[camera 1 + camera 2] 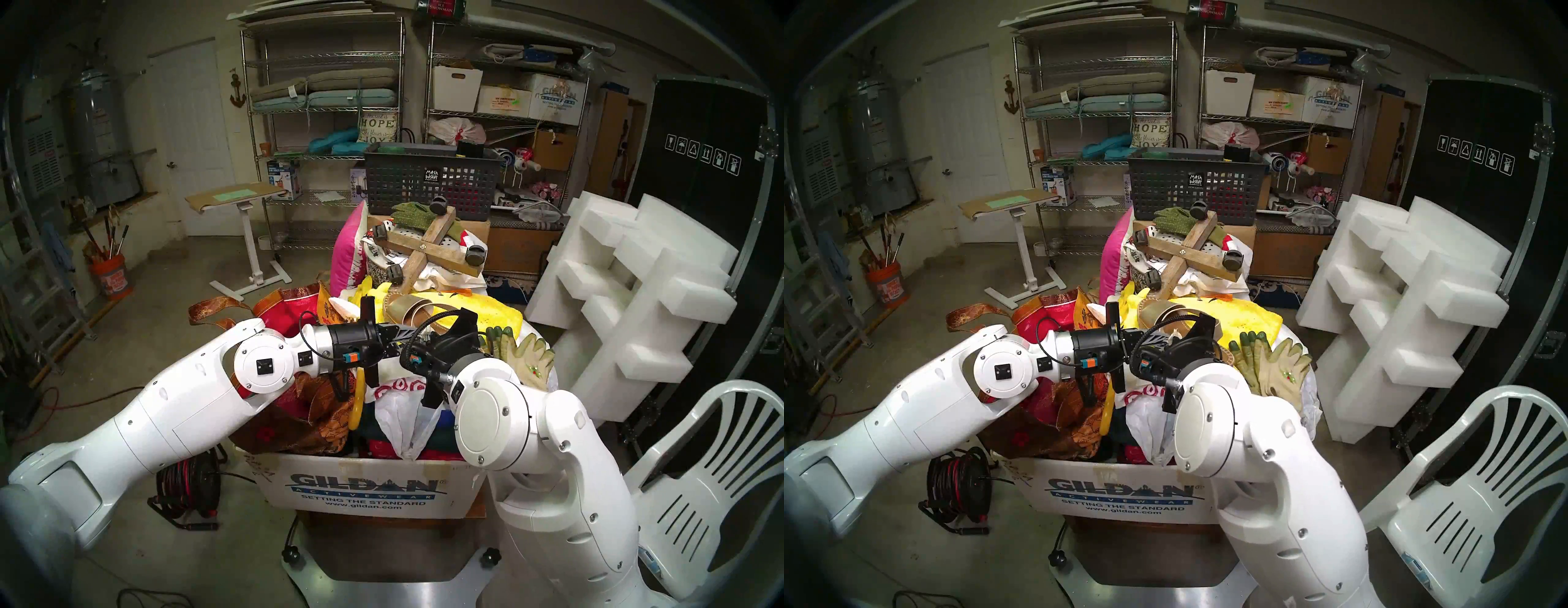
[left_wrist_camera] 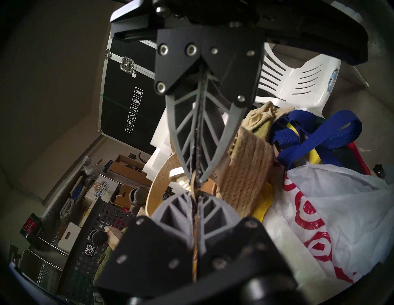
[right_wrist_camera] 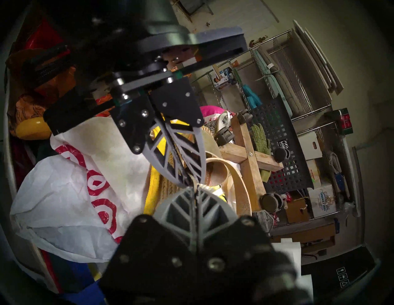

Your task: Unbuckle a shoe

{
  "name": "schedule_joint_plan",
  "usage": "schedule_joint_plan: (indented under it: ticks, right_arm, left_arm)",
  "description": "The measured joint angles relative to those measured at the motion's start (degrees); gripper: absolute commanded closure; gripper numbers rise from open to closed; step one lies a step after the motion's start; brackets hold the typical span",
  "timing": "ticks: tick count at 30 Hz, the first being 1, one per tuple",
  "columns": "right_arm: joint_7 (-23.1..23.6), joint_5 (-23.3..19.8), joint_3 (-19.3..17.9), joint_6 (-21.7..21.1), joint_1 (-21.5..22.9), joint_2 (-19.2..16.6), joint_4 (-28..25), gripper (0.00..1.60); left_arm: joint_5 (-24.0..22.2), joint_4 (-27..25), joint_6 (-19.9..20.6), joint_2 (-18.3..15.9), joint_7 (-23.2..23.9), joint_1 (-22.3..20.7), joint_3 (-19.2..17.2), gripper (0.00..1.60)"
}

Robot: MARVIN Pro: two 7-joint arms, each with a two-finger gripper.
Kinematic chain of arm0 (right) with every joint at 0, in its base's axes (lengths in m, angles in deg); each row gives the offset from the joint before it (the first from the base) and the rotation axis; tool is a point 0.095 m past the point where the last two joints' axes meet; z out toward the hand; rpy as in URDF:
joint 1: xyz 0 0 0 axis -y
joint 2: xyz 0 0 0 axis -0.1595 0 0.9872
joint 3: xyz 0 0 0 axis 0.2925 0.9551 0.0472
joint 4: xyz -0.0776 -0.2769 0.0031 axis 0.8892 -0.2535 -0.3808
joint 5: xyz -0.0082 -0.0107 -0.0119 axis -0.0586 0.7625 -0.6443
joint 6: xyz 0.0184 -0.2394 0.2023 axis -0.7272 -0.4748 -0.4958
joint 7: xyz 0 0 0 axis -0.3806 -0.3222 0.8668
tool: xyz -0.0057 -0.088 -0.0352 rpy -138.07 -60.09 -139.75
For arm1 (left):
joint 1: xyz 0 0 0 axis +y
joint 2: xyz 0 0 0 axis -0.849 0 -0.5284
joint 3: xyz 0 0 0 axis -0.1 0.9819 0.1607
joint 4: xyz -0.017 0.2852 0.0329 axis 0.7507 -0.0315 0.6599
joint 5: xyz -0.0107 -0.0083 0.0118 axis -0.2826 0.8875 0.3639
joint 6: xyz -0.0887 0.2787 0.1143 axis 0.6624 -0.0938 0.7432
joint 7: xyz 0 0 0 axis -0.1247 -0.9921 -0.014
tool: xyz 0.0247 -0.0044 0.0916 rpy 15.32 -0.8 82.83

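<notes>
Shoe sits atop the clutter pile, jute sole just beside both sets of jaws. We see its thin strap pinched in the left gripper, jaws closed. Right gripper tip-to-tip w/ it, jaws closed on the same strap. White plastic bag below the jaws.

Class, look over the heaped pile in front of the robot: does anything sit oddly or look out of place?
Yes. A wooden cross with caster wheels lies upside down and tilted on top of the heap, wheels in the air. Below it, the shoe perches on yellow cloth rather than on a floor.
</notes>
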Motion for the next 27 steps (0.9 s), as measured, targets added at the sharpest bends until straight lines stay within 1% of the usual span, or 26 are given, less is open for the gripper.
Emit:
schedule_joint_plan:
  ticks: [1,2,3,5,6,8,9,10,12,15,16,17,18,20,21,23,25,26,27]
  right_arm:
    - [0.1,-0.4,-0.4,-0.2,0.1,0.3,0.0,1.60]
    - [0.2,-0.6,-0.5,-0.2,0.1,0.3,0.0,1.60]
    - [0.3,-0.8,-0.7,-0.3,0.1,0.4,0.0,1.60]
    - [1.2,-2.1,-1.8,-0.7,0.4,0.9,0.0,1.60]
    - [1.8,-2.8,-2.4,-0.9,0.5,1.1,0.0,1.60]
    - [4.0,-4.5,-4.1,-1.6,0.8,1.5,-0.1,1.60]
    - [4.4,-4.8,-4.4,-1.7,0.8,1.6,-0.1,1.60]
    - [5.5,-5.5,-5.2,-2.1,1.0,1.8,-0.2,1.60]
    - [7.4,-6.7,-6.4,-2.6,1.4,2.1,-0.2,1.60]
    - [9.8,-8.4,-8.0,-3.5,1.9,2.6,-0.2,1.60]
    - [10.9,-9.1,-8.7,-3.8,2.1,2.8,-0.2,1.60]
    - [11.5,-9.6,-9.2,-4.1,2.2,3.0,-0.2,1.60]
    - [12.8,-10.5,-10.1,-4.5,2.5,3.3,-0.1,1.60]
    - [13.2,-11.6,-11.2,-5.2,2.9,3.7,-0.1,1.60]
    - [13.0,-12.1,-11.7,-5.5,3.1,3.8,-0.1,1.60]
    - [12.2,-13.3,-12.9,-6.3,3.6,4.2,-0.1,1.60]
    - [11.4,-14.4,-13.9,-7.1,4.2,4.3,-0.1,1.60]
    - [11.1,-14.8,-14.1,-7.3,4.4,4.3,-0.1,1.60]
    - [10.9,-15.1,-14.4,-7.6,4.6,4.3,-0.1,1.60]
  left_arm:
    - [0.1,0.0,0.0,0.1,0.0,-0.1,0.0,0.89]
    - [0.1,0.1,0.0,0.1,0.0,-0.1,0.0,0.89]
    - [0.2,0.1,0.0,0.2,0.0,-0.1,0.0,0.73]
    - [0.7,0.1,0.0,0.3,-0.1,-0.2,0.1,0.24]
    - [0.9,0.2,0.0,0.3,-0.1,-0.2,0.1,0.35]
    - [1.5,0.3,0.0,0.4,-0.2,-0.3,0.1,0.33]
    - [1.6,0.3,0.0,0.4,-0.2,-0.3,0.1,0.33]
    - [1.8,0.4,0.0,0.4,-0.2,-0.4,0.1,0.29]
    - [2.1,0.5,0.0,0.5,-0.2,-0.5,0.1,0.31]
    - [2.4,0.6,-0.1,0.5,-0.2,-0.6,0.0,0.26]
    - [2.5,0.7,-0.2,0.5,-0.2,-0.6,0.0,0.28]
    - [2.5,0.7,-0.3,0.5,-0.2,-0.6,0.0,0.35]
    - [2.6,0.8,-0.4,0.6,-0.2,-0.7,0.0,0.45]
    - [2.8,0.9,-0.5,0.6,-0.2,-0.7,0.0,0.75]
    - [2.9,0.9,-0.5,0.6,-0.2,-0.7,0.0,0.84]
    - [3.2,1.1,-0.6,0.6,-0.2,-0.7,0.0,0.86]
    - [3.6,1.3,-0.7,0.6,-0.2,-0.8,0.0,0.99]
    - [3.7,1.3,-0.8,0.6,-0.3,-0.8,-0.1,0.99]
    - [3.8,1.4,-0.8,0.6,-0.3,-0.9,-0.1,1.07]
